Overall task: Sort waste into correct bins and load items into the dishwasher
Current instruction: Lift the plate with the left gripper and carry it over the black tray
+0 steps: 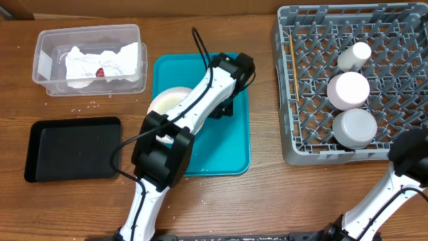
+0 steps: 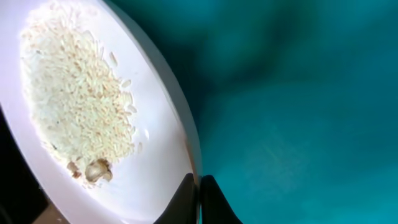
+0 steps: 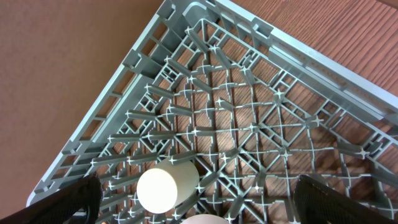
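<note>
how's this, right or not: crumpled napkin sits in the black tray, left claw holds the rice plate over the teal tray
Not quite. The overhead view shows the crumpled napkin in the clear tub, not the black tray. The left claw does hold the rice plate over the teal tray.

A wooden table (image 1: 80,194) filled the whole overhead view, brown with a warm reddish tone, its fine grain running from left to right. A thin darker line (image 1: 200,15) crossed it near the far edge, perhaps a joint between boards. A dark strip (image 1: 227,237) lay along the near edge; what it was could not be told. In the right wrist view the same wood showed close up, matte and finely streaked. The light was even and fairly bright, with soft, short shadows.
</note>
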You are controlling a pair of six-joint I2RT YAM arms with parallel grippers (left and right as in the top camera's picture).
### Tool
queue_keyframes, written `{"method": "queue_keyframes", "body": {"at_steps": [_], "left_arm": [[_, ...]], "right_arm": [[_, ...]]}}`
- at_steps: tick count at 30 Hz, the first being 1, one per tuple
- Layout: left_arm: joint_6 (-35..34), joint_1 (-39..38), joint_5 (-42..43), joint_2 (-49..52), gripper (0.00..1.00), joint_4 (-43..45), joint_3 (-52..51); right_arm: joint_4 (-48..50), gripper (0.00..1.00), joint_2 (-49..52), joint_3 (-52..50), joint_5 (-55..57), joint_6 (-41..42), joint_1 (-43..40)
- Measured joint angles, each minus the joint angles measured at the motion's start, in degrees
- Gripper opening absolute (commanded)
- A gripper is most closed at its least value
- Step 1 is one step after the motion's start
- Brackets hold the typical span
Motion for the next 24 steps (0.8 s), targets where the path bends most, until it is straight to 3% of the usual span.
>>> {"method": "queue_keyframes", "body": {"at_steps": [14,24], "left_arm": [[-8.44,1.70,-5.29,0.00,0.04,-14.84,11.72],[-14.32,13.81,-5.81,0.00,0.04,-16.65,14.56]], "right_arm": [[0.00,1.00,0.00,0.00,0.00,-0.02,0.00],[0.00,1.00,0.00,0.00,-0.02,0.00,0.00]]}}
